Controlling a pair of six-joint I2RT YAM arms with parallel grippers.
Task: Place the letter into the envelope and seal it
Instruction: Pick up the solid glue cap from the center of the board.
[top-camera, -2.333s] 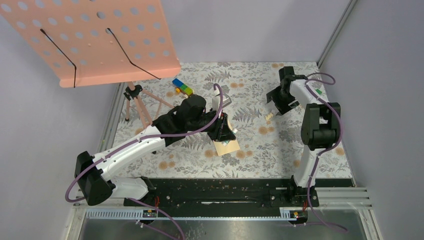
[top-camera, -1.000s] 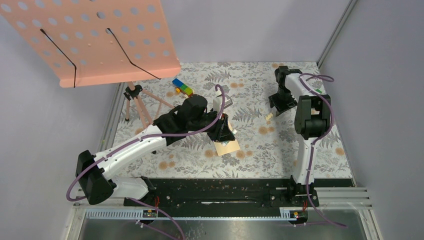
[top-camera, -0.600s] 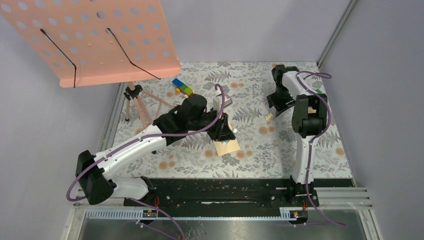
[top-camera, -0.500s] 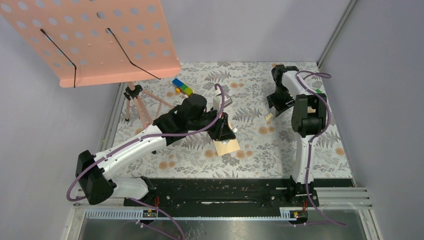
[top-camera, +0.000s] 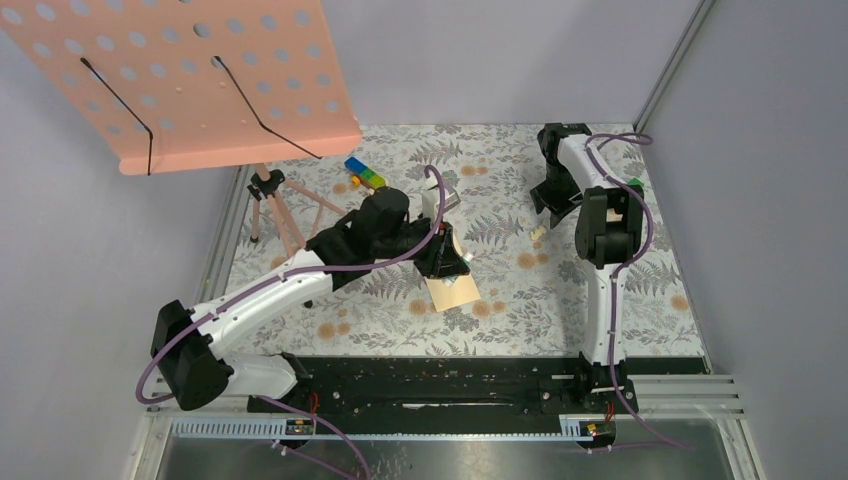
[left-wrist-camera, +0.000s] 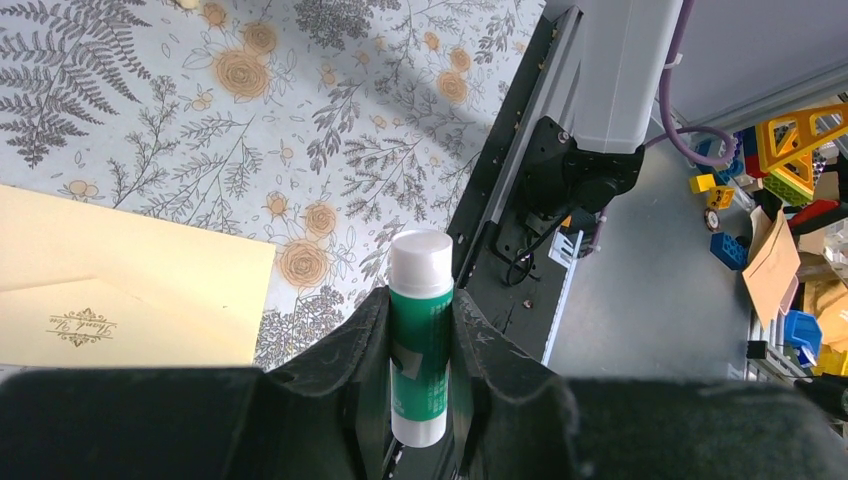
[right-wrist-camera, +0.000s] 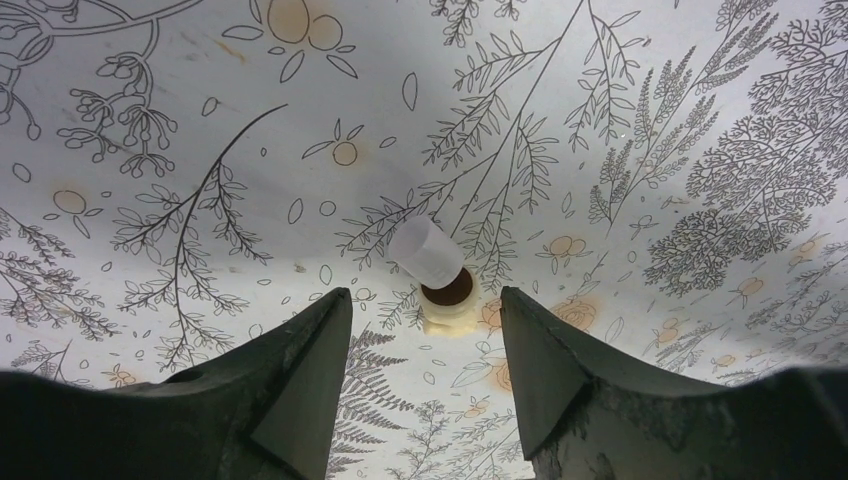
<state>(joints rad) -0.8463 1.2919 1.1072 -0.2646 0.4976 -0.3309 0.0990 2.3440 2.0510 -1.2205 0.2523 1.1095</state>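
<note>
The tan envelope, with a small gold emblem on it, lies flat on the floral mat; in the top view the envelope sticks out from under my left gripper. The letter does not show as a separate sheet. My left gripper is shut on a green glue stick with a white top, held nearly level above the mat. My right gripper is open, hovering over a small white cap and a cream ring lying on the mat at the far right.
A pink perforated stand board overhangs the back left on a tripod. Coloured blocks lie behind my left arm. A black rail runs along the near edge.
My right arm has swung leftward, and its gripper has shifted slightly to the back left over the small white cap. The left arm and the glue stick have stayed put.
</note>
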